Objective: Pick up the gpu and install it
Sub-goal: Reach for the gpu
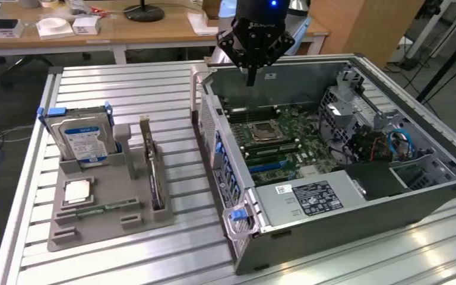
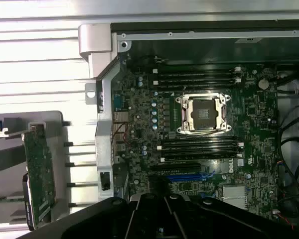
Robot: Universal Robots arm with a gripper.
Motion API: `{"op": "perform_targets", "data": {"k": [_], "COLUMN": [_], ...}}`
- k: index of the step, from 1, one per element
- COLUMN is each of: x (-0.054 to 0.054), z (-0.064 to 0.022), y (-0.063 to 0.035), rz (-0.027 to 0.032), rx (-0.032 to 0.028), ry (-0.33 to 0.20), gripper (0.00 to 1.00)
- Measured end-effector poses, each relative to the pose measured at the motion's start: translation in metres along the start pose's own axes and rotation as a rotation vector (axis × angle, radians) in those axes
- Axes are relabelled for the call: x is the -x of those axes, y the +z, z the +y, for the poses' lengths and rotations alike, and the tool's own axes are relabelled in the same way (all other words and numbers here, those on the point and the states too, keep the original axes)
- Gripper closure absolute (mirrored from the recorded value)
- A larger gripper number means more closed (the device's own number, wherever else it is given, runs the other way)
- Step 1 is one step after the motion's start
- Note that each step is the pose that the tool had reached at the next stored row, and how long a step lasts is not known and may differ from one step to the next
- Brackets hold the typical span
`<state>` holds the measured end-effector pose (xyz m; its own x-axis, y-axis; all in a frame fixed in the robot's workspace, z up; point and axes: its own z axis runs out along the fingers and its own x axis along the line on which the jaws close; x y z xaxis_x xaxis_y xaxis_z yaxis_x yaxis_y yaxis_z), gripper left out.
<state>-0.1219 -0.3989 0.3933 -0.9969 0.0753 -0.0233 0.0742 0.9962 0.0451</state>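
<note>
My gripper (image 1: 250, 78) was shut, its fingers pressed together into one narrow point, and it held nothing. It hung pointing downward above the inside of the open computer case (image 1: 418, 202), over the motherboard (image 1: 279, 142). From the wrist, I looked down on the empty processor socket (image 2: 204, 113) with its metal frame, the dark memory slots on either side of it, and a blue slot (image 2: 187, 176) nearer my fingers.

The case lay on its side on the slatted metal table (image 1: 117, 83), with the power supply (image 1: 311, 196) and its white label at the near end.

The gpu (image 1: 155, 178) was well apart from me, toward the exterior view's left, outside the case. It stood on edge in a grey holder (image 1: 109, 228) that sat just beside the case, its silver bracket (image 1: 144, 133) sticking upward at the far end. In the same holder, the blue-labelled hard drive (image 1: 85, 139) stood upright farther left, a processor chip (image 1: 78, 193) lay flat, and a green memory stick (image 1: 105, 208) lay near it. A wooden desk (image 1: 133, 29) stood beyond the table.
</note>
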Motion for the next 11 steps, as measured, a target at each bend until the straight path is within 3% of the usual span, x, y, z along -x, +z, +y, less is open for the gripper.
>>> {"op": "perform_targets", "data": {"k": [11], "x": [0.0], "z": [0.0], "y": [0.0], "rz": [0.0], "rx": [0.0], "ry": [0.0], "gripper": [0.89]}}
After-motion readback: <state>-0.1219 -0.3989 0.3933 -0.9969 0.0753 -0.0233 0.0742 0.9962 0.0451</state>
